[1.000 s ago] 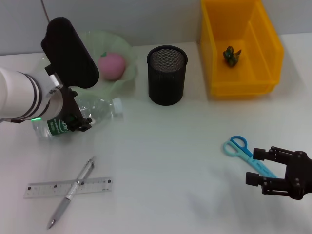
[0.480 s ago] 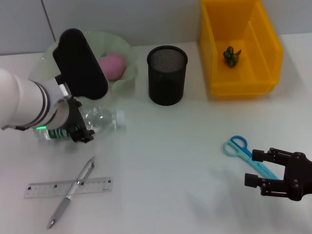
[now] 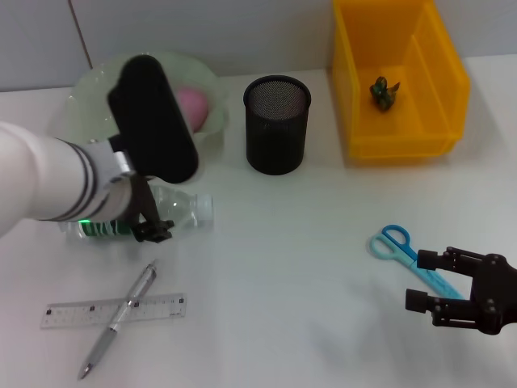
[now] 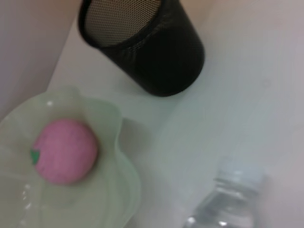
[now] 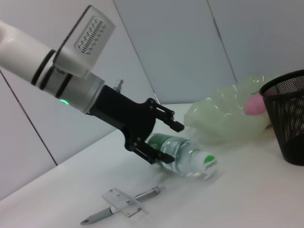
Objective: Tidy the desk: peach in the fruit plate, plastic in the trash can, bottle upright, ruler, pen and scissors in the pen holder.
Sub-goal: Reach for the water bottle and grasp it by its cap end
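Note:
The clear bottle with a green label lies on its side in front of the fruit plate. My left gripper is shut on its body; in the right wrist view its fingers straddle the bottle. The pink peach rests in the plate. A black mesh pen holder stands mid-table. Ruler and pen lie crossed at the front left. The blue scissors lie at the right, with my right gripper open over their blade end. Green crumpled plastic sits in the yellow trash can.
The left wrist view shows the pen holder, the peach in the plate and the bottle's cap end. A grey wall runs behind the table.
My left arm has swung right and toward the front, and the bottle's cap end has shifted with it toward the front. The right arm has barely moved.

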Motion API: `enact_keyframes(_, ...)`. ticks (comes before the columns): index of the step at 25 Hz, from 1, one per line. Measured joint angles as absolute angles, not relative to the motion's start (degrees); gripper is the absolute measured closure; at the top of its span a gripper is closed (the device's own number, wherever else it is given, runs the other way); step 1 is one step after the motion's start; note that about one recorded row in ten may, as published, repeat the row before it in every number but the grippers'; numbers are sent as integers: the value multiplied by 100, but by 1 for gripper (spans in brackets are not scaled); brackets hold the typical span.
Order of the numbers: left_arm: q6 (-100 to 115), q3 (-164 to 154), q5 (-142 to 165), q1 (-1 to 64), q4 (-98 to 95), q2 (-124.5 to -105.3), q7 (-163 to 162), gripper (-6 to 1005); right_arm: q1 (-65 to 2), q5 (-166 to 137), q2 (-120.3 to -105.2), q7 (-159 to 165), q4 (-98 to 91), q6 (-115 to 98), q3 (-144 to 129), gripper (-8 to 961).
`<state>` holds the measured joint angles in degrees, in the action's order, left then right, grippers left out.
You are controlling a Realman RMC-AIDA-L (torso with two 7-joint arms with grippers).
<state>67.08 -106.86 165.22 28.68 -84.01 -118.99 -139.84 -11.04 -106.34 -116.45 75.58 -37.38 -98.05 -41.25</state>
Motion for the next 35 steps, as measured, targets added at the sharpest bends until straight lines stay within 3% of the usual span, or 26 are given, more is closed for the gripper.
enact_keyframes(11, 6461, -10988, 16447, 3202, -8091, -11911, -13976, 244, -1132, -10635, -11637, 7566, -3763, -9818, -4145, 113)
enact_keyframes(13, 6218, -10995, 16307, 3635, -7379, -11917, -13977, 243, -1132, -10635, -11636, 7567, -3762, -9818, -4138, 113)
enact_keyframes(35, 5682, -11234, 16204, 3809, -7266, -11918, -13816, 242, -1116, -10659, -11657, 7645, -3859, -9816, -4157, 113)
